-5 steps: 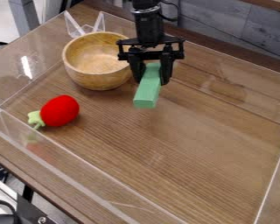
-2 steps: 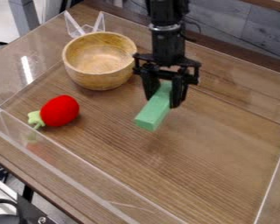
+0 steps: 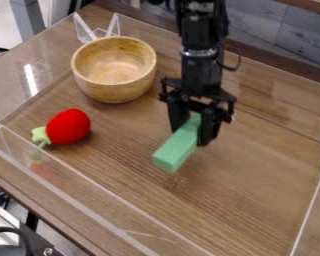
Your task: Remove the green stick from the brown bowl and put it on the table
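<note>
Near the middle of the table [image 3: 243,200], to the right of the brown bowl [image 3: 115,69], the black gripper [image 3: 198,128] points steeply downward with its fingers [image 3: 172,108] clamped on the upper end of the green stick [image 3: 178,148]. The stick hangs at a slant, its top caught between the jaws and its lower end reaching down and toward the camera, close to the wood-grain surface; whether that lower end touches the tabletop cannot be told from this view. The stick is wholly outside the bowl and well apart from it. The bowl stands upright toward the back left of the table, and its pale inside shows nothing in it. On the left side, nearer the camera than the bowl, a red strawberry toy [image 3: 68,126] lies on its side, its green leaves [image 3: 40,135] pointing toward the left wall. Low clear acrylic walls [image 3: 16,85] run around the tabletop, and the strawberry lies near the left one. The arm [image 3: 198,40] rises from the gripper toward the top of the picture, standing behind and to the right of the bowl.
</note>
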